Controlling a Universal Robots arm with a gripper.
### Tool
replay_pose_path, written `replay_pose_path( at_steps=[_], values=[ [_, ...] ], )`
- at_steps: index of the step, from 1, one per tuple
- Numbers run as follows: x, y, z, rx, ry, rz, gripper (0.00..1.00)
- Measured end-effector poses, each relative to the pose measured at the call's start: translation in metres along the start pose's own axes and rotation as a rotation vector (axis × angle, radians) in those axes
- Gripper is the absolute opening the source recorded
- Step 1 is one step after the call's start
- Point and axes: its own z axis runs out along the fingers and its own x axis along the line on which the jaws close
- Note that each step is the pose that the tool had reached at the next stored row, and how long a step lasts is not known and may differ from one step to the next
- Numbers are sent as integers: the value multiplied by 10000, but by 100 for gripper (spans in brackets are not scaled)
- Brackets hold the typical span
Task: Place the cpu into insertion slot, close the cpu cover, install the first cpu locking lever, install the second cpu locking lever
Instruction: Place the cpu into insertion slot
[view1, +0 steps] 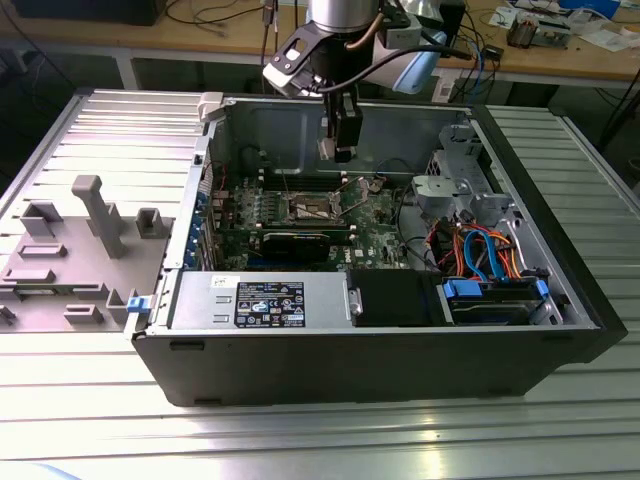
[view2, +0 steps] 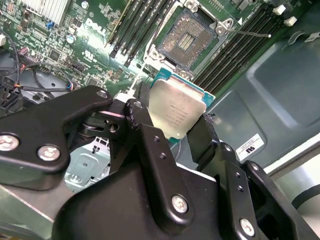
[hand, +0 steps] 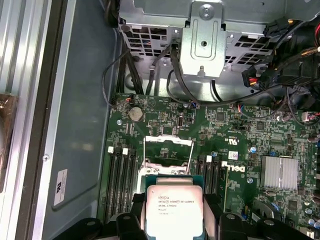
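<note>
The cpu (view2: 176, 111) is clamped by its edges between the fingers (view2: 142, 125) of the gripper (view1: 337, 150), parted just to chip width. It is held above the green motherboard (hand: 240, 130), clear of the uncovered insertion slot (view2: 186, 39).

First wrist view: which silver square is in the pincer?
The cpu, smooth-topped with print, gripped by its edges in the pincer; the other silver square, the finned heatsink, sits on the motherboard.

Hand (view2: 171, 119) grips cpu (view2: 176, 111) (slot (view2: 187, 40) apparently bare).
</note>
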Motion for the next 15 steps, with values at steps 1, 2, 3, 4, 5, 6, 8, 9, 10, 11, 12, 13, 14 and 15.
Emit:
replay_pose_path(
  at_steps=[1,2,3,4,5,6,8,9,10,11,12,13,14,15],
  values=[
    [0,-2,15,3,-24,2,54],
    [2,-6,39,5,-49,22,54],
    [6,-12,62,5,-57,69,54],
    [6,-17,75,4,-61,110,54],
    [7,-23,90,3,-63,147,54],
    [7,-30,102,3,-67,186,54],
    [8,-41,126,1,-81,331,54],
    [8,-42,129,1,-89,415,54],
    [7,-42,130,2,-95,473,54],
    [7,-43,130,2,-96,480,54],
    [8,-43,132,0,-93,483,54],
    [8,-43,132,-1,-94,483,54],
    [8,-43,135,0,-94,488,54],
    [8,-44,138,0,-95,489,54]
  ],
)
